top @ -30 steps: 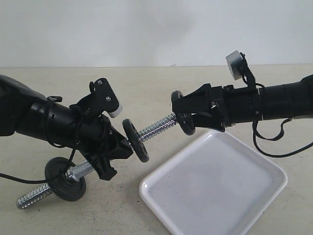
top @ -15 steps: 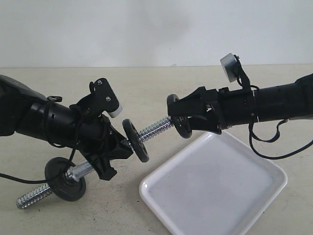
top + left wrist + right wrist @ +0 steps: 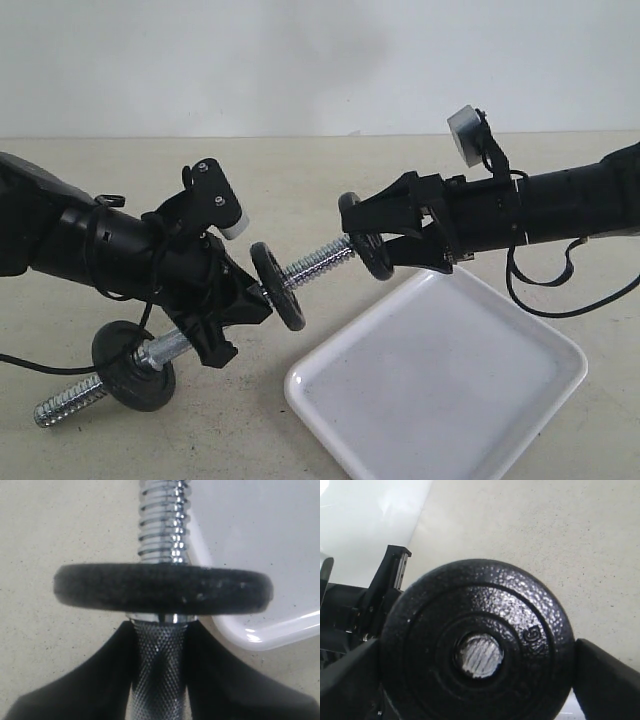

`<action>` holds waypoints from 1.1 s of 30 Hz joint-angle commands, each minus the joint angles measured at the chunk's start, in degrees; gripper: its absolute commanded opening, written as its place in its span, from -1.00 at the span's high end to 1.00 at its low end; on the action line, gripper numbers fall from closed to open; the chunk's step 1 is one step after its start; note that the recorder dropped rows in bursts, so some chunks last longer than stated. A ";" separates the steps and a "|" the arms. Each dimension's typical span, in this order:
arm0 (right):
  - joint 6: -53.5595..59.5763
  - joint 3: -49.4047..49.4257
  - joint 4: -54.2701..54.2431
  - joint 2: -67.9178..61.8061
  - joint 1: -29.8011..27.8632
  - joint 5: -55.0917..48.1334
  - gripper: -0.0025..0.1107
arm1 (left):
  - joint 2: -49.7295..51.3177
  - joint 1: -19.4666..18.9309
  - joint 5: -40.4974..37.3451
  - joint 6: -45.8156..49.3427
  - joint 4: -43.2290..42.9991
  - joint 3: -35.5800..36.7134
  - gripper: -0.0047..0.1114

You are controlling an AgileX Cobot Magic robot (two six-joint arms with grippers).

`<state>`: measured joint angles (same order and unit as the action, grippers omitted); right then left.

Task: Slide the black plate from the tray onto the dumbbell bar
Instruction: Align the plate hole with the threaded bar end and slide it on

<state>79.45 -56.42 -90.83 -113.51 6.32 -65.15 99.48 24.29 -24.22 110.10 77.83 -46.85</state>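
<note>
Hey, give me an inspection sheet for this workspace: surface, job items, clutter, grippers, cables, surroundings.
Surface: beige table, no spills seen.
Job's things: black plate upright at the dumbbell bar threaded tip, bar end showing in its hole; second plate and third plate sit on the bar; white tray holds nothing.
Clutter: nothing seen.
Grippers: left gripper shut on the bar's knurled grip; right gripper shut on the black plate's rim.
Cables: black cable loops under the right arm; thin cable trails by the left arm.
Surroundings: plain pale wall.

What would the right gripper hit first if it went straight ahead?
Probably the other plate on the bar; the plate it holds has its hole lined up with the bar's end.
</note>
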 commanded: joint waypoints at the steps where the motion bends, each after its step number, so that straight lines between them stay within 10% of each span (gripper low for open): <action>1: -0.52 -1.20 -2.59 0.86 0.19 -4.81 0.96 | -2.07 0.31 -5.85 0.90 3.35 -1.28 0.84; 33: -6.55 -2.44 1.30 0.86 -0.99 -4.81 0.96 | -5.29 0.31 -6.61 3.50 4.20 -1.28 0.84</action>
<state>73.04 -58.25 -86.40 -113.51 5.72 -68.73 97.95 24.17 -25.75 112.42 78.31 -46.66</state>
